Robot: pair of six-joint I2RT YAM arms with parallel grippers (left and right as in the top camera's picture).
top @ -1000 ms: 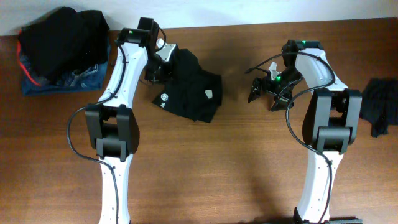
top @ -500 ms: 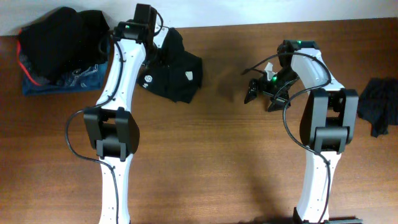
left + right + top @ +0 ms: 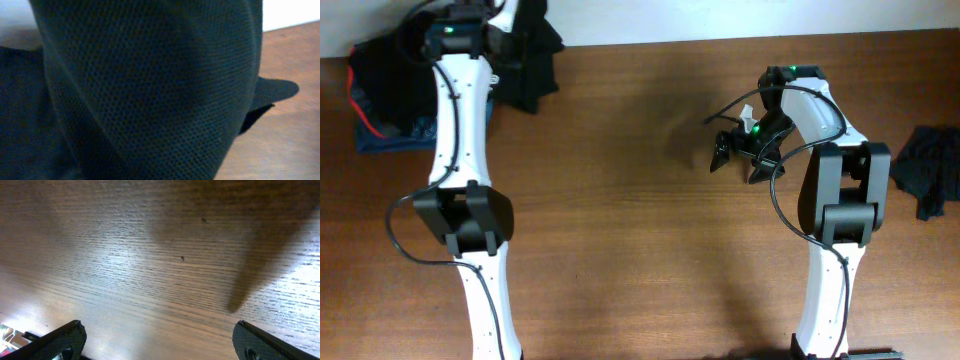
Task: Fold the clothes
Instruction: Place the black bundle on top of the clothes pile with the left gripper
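Overhead view: The left arm reaches to the far-left corner of the counter (image 3: pixel 620 250). The left hand (image 3: pixel 505 45) sits at the far edge, with the black T-shirt (image 3: pixel 530 65) bunched against it in a loose, unfolded clump. The clump overlaps the line where the counter meets the wall. The fingers themselves are covered by cloth, but the way the fabric gathers at the hand reads as a narrow grip on the T-shirt. Just left of that arm, in the same corner, lies a heap of dark garments (image 3: pixel 405 65) on top of a blue denim piece (image 3: pixel 415 135). The right hand (image 3: pixel 738 163) stands right of centre towards the far edge, its two fingers spread wide with nothing between them. It is well apart from the T-shirt. A separate dark garment (image 3: pixel 925 170) lies at the right edge of the counter.

Left wrist view: Black fine-mesh fabric of the T-shirt (image 3: pixel 150 85) fills nearly the whole frame, close against the lens. No fingers are visible. A strip of counter shows at the right, with a point of black cloth lying over it.

Right wrist view: Bare wood grain of the counter fills the frame. The two black fingertips (image 3: pixel 60 340) appear at the lower corners, far apart and holding nothing.
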